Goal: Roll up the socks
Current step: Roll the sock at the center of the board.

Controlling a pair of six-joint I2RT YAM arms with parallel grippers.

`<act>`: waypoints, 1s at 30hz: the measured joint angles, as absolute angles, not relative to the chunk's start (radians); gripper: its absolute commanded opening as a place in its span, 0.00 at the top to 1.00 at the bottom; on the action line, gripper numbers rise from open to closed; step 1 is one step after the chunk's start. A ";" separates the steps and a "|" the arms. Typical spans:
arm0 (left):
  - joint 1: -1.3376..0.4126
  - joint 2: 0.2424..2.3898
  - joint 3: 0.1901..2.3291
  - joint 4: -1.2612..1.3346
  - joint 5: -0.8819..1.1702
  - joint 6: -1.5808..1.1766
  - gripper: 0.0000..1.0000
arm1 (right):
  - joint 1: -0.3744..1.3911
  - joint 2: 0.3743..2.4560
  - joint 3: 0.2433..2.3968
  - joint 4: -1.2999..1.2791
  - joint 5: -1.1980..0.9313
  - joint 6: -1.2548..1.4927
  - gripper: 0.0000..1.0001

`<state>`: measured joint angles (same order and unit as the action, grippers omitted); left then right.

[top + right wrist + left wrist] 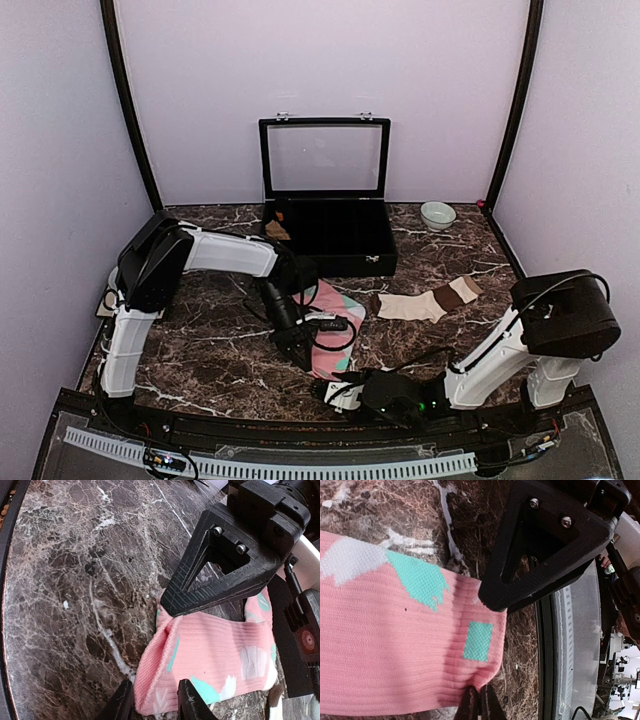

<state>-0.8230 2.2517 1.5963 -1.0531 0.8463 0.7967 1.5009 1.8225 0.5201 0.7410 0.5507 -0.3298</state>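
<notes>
The pink sock (345, 305) with mint-green and white patches lies on the dark marble table, near its front middle. My left gripper (298, 348) is shut, pinching the edge of the sock's ribbed cuff (480, 692); the pink fabric (385, 645) puckers at the fingertips. My right gripper (338, 388) is at the sock's near end. Its fingers (155, 697) are part open around the bunched, folded end of the pink sock (215, 650). The cream-beige sock (425, 303) with dark brown bands lies flat to the right, untouched.
A black case (330, 240) with its glass lid raised stands at the back, a small tan bundle (280, 230) inside at its left. A small pale bowl (437, 215) sits at the back right. The table's black front rail (545, 655) runs close to the sock.
</notes>
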 measured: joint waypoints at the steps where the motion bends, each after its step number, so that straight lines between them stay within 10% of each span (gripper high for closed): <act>1: -0.823 2.252 1.602 -1.058 0.846 0.799 0.96 | 1.501 1.822 0.520 0.741 0.550 -0.332 0.69; 20: -0.822 2.252 1.654 -1.117 0.857 0.802 0.96 | 1.501 1.832 0.524 0.747 0.570 -0.358 0.72; 30: -0.822 2.252 1.650 -1.103 0.851 0.789 0.84 | 1.501 1.850 0.526 0.766 0.611 -0.392 1.00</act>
